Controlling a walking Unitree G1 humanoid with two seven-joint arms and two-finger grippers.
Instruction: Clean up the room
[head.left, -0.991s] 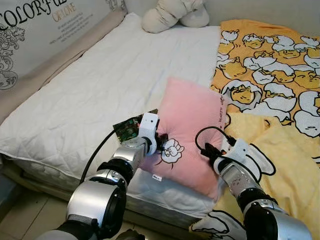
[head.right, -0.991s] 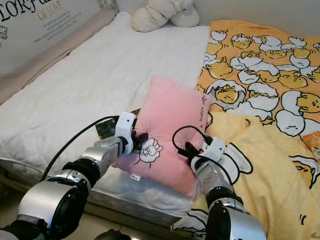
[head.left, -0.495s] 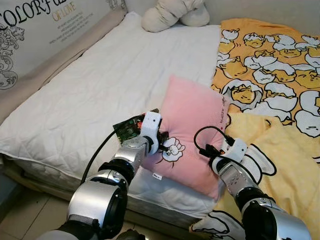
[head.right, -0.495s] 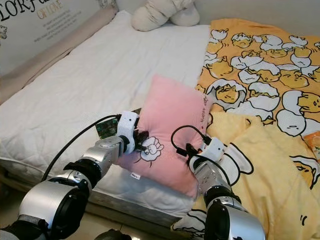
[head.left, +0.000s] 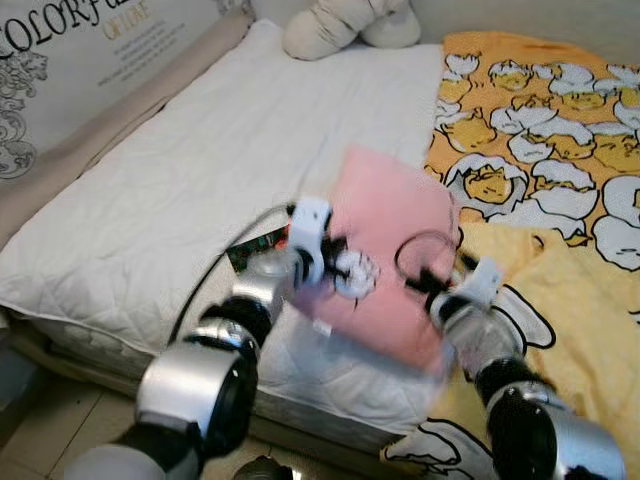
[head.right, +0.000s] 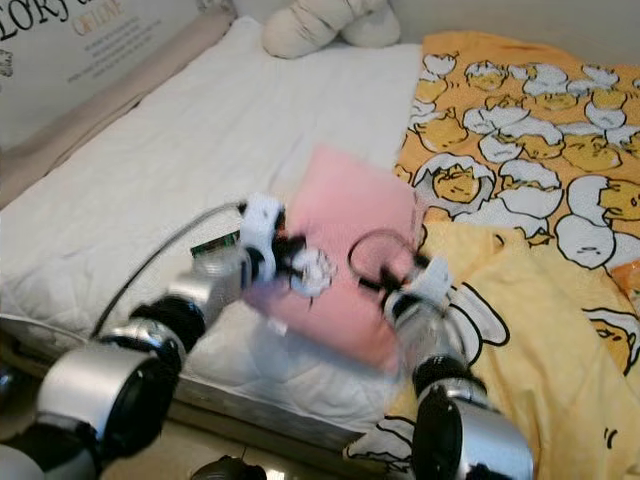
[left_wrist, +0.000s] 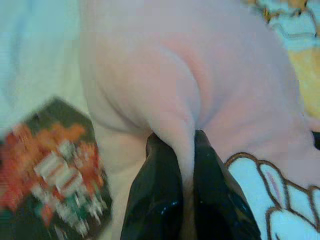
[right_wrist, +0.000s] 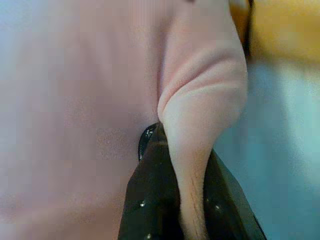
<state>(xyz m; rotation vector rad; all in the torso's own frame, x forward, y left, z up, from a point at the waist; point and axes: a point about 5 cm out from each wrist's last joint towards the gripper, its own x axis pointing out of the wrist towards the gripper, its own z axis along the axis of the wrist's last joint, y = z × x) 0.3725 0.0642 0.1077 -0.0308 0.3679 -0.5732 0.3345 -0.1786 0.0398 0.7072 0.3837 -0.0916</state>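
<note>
A pink pillow (head.left: 388, 232) with a white cartoon print hangs just above the near edge of the white mattress (head.left: 190, 170), blurred by motion. My left gripper (head.left: 338, 262) is shut on a fold of its left side, and the pinched fabric (left_wrist: 176, 125) shows between the black fingers (left_wrist: 155, 200). My right gripper (head.left: 428, 290) is shut on a fold at its right side, where pink cloth (right_wrist: 200, 130) is squeezed between the fingers (right_wrist: 150, 210).
A yellow duck-print blanket (head.left: 540, 130) covers the bed's right half. A cream plush toy (head.left: 345, 25) lies at the head of the bed. A small green and red packet (head.left: 258, 243) sits on the mattress by my left wrist. A printed wall (head.left: 60, 60) runs along the left.
Both grippers have lifted the pink pillow up and slightly away from me; it now shows motion blur. The grips are unchanged.
</note>
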